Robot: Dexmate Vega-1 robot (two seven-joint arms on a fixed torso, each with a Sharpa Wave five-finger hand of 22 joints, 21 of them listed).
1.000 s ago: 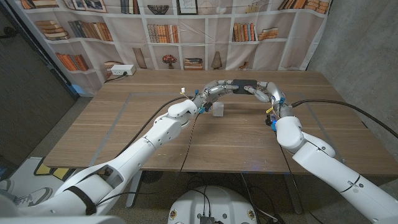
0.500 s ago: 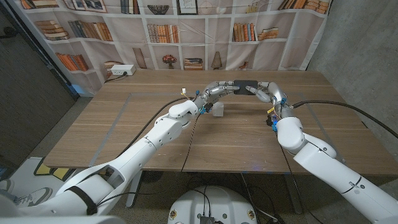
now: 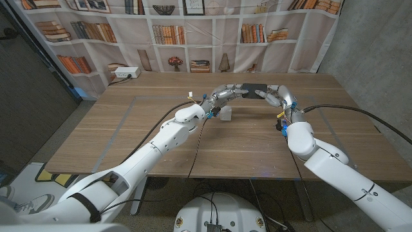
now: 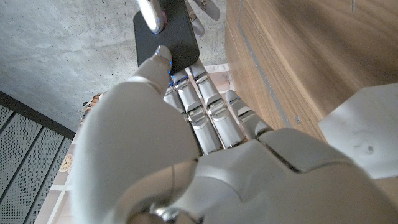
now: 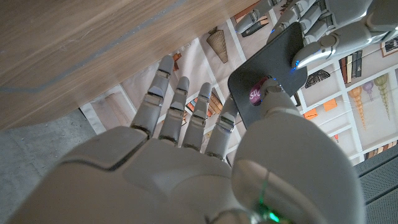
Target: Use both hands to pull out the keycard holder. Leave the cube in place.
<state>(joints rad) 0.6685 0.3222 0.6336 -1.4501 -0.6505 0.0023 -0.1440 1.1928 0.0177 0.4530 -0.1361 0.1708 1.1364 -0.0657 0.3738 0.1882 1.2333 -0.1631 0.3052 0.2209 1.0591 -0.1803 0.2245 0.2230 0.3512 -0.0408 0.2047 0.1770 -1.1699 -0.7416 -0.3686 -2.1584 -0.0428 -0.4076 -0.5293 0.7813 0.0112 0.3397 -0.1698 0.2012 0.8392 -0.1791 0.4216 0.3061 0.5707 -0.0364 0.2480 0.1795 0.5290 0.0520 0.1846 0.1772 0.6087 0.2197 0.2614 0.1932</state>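
Thin, flat and stiff by the look of it, the dark keycard holder, and likely light; smooth faces, so probably slippery under hard fingertips. Best taken at the short ends, thumb on one face and fingers on the other. Held so now, up off the table toward its far edge: left hand pinching one end, thumb over the face in the left wrist view, fingers behind; right hand pinching the other end, remaining fingers spread. Hard to tell from the head view whether any card has slid out. Translucent cube standing on the table just nearer than the left hand. Against the earlier frames, barely any difference: same pinch, same height, cube unmoved.
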